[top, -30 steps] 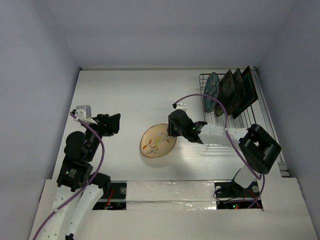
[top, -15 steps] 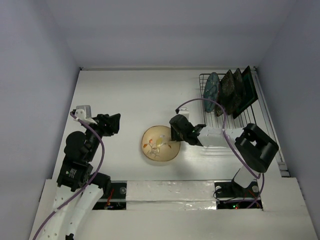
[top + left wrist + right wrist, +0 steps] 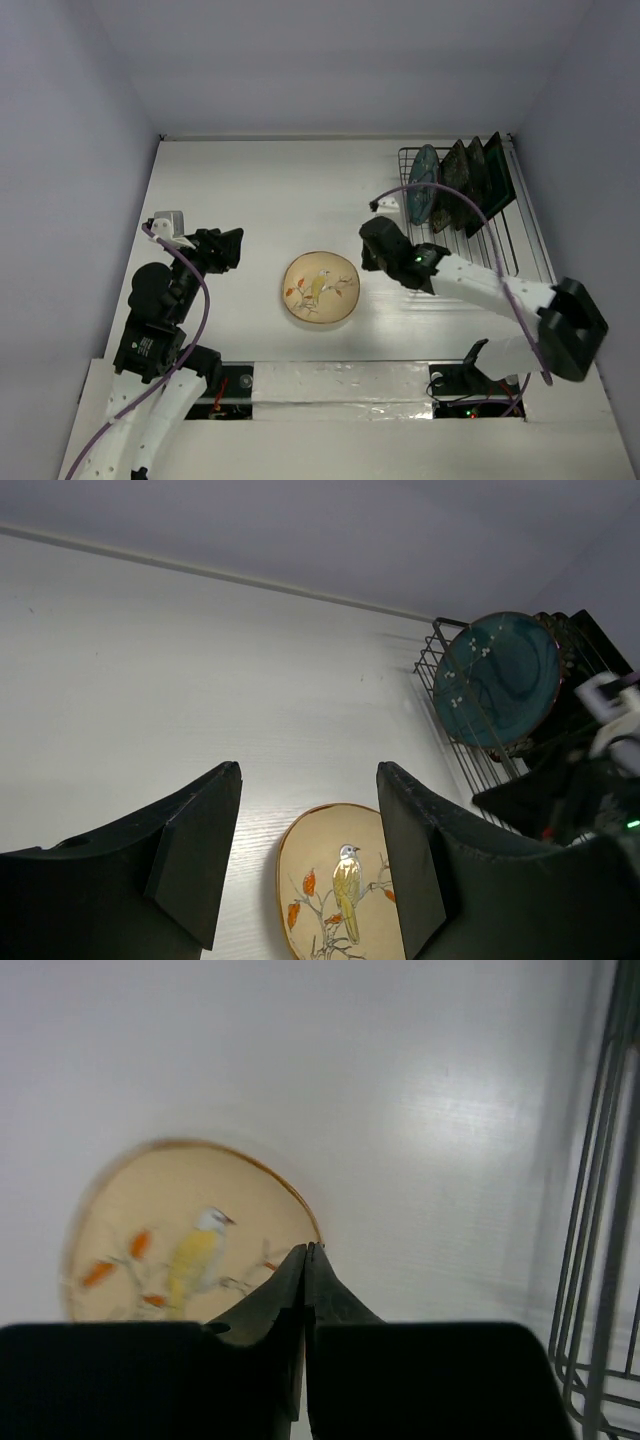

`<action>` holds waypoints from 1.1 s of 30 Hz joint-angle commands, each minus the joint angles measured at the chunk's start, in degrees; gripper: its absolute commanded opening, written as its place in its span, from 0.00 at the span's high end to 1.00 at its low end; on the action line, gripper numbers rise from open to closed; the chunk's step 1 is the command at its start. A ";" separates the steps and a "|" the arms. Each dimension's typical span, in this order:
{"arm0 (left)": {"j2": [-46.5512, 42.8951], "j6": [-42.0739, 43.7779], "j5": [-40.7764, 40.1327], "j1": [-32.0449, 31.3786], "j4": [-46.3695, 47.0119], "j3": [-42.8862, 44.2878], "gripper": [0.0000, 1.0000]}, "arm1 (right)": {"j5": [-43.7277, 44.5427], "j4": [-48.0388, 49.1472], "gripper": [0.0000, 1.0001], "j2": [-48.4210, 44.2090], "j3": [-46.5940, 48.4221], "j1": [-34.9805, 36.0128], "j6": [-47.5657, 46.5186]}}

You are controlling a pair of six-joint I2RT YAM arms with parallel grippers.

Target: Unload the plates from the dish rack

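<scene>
The cream plate [image 3: 319, 287] lies flat on the surface [image 3: 240, 180], bird side up, mid-front, btw the two arms & apart from the dish rack [image 3: 522, 250] at the far right. Four more plates stand on edge in the rack's prongs. The round teal plate [image 3: 423, 180] is nearest the open surface, then two black square plates [image 3: 458, 178], then the square teal plate [image 3: 494, 178] at the far end. They're packed close, faces overlapping in the top view.

Right pincer [image 3: 306, 1252]: fingers pressed together, nothing btw them, hanging just right of the cream plate's rim; contact can't be told. Left pincer [image 3: 308, 780]: spread wide, empty, well left of that plate.

Handling, as a guess: the plates look like glazed ceramic, so stiff, fairly heavy for a two-finger hold, slick, & apt to chip if dropped or knocked on wire. Best hold is prob. the exposed top rim of the round teal plate, one finger each side of the thin edge, deep enough to stop it swinging. Lift straight up out of the prongs before tilting. The neighbours sit tight, so there's little room for the back finger & a risk of nudging the nearer black square plate. For the square ones: grip mid-edge, not a corner.
</scene>
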 commanded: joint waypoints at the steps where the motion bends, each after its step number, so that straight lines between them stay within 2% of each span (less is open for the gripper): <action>1: -0.05 0.30 0.46 0.22 1.97 -0.40 0.47 | 8.72 -3.01 1.00 -9.11 7.66 -1.96 -2.98; 5: -0.48 0.38 0.63 0.22 1.97 -0.40 0.47 | 11.01 -3.99 1.00 -11.85 11.00 -11.53 -8.68; 8: -0.66 0.38 0.72 0.22 2.15 -0.40 0.47 | 12.86 -6.45 0.69 -9.40 15.13 -17.95 -11.76; 9: -0.75 0.38 0.72 0.22 2.06 -0.40 0.47 | 13.47 -6.80 0.47 -8.43 16.27 -19.18 -12.64; 12: -0.75 0.38 0.72 0.22 2.15 -0.40 0.47 | 13.39 -7.42 0.35 -4.30 20.40 -23.06 -15.02; 14: -0.84 0.38 0.72 0.22 2.15 -0.40 0.47 | 13.30 -7.59 0.35 -0.80 22.94 -25.86 -15.81; 18: -1.01 0.38 0.81 0.22 2.24 -0.40 0.47 | 10.15 -7.68 0.38 5.53 26.38 -28.95 -16.08; 21: -1.01 0.56 0.89 0.22 2.32 -0.48 0.47 | 11.53 -7.85 0.48 9.32 29.45 -29.74 -16.96; 25: -1.10 0.47 0.90 0.22 2.24 -0.40 0.47 | 15.23 -10.14 0.65 14.25 32.89 -29.74 -17.84; 29: -1.36 0.47 0.89 0.22 2.32 -0.40 0.47 | 15.94 -10.58 0.89 13.38 34.21 -29.74 -18.71; 33: -1.28 0.56 1.25 0.22 2.41 -0.40 0.47 | 17.07 -11.29 1.00 11.18 35.44 -29.74 -20.29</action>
